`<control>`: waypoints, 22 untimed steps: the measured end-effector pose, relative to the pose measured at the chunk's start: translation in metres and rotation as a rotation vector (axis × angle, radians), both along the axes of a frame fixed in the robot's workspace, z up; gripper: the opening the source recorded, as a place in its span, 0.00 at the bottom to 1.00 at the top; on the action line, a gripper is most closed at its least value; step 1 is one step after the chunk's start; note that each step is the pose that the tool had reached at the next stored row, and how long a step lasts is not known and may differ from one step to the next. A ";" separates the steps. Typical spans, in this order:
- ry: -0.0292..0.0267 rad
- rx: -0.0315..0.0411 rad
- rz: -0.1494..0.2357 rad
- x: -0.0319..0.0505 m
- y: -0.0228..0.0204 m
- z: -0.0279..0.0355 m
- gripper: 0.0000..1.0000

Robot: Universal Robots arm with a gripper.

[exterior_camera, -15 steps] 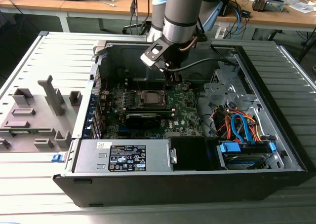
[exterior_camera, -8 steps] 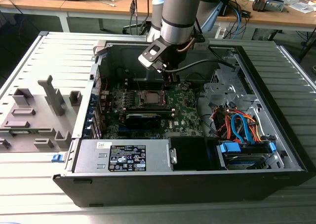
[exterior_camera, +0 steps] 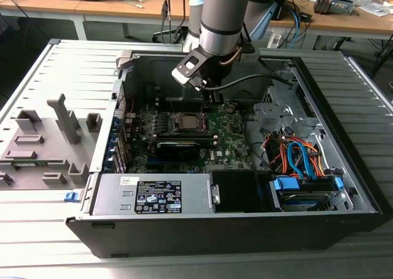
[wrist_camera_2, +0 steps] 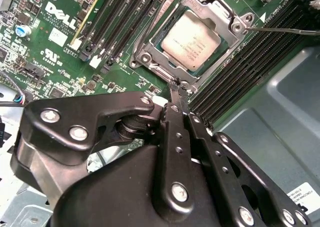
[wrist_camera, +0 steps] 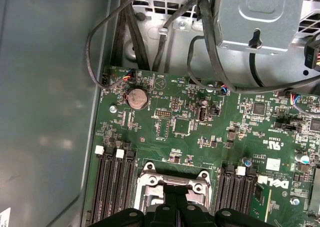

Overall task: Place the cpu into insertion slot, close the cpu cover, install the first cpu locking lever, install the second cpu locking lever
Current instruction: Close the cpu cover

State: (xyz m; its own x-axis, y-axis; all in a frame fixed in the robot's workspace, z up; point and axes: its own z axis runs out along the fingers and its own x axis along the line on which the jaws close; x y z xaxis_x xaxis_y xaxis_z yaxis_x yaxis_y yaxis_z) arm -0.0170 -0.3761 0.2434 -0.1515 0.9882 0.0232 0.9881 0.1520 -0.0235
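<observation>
The arm [exterior_camera: 224, 15] reaches down into the open computer case [exterior_camera: 344, 187], which lies on the grey worktop [exterior_camera: 37, 242]. In the second wrist view its black jaws are clenched together, tip against tip, and I see nothing between them. The tips stand directly at one edge of the insertion slot [wrist_camera_2: 150, 54], touching it or almost touching it; which of the two I cannot tell. The cpu [wrist_camera_2: 191, 41] lies flat inside this slot, just beyond the tips of the jaws, with its dull silver top facing up. The cpu cover [wrist_camera_2: 227, 24] is down over it, and its metal frame goes around the chip on all sides. A thin metal lever [wrist_camera_2: 280, 31] runs out from a far corner of the slot, away from the jaws, above the dark memory slots [wrist_camera_2: 250, 62]. More memory slots [wrist_camera_2: 125, 22] run along the other side of the slot. In the first wrist view the green motherboard [wrist_camera: 200, 127] spreads beyond the jaws, with a round coin battery [wrist_camera: 137, 98] well apart from them.
</observation>
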 end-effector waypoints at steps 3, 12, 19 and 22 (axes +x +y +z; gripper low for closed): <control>0.0000 0.0000 0.000 -0.0009 0.0000 -0.0003 0.11; 0.0000 0.0001 0.000 -0.0072 0.0000 -0.0006 0.11; 0.0000 0.0001 0.000 -0.0118 0.0000 -0.0007 0.11; 0.0000 0.0001 0.000 -0.0134 0.0000 -0.0008 0.11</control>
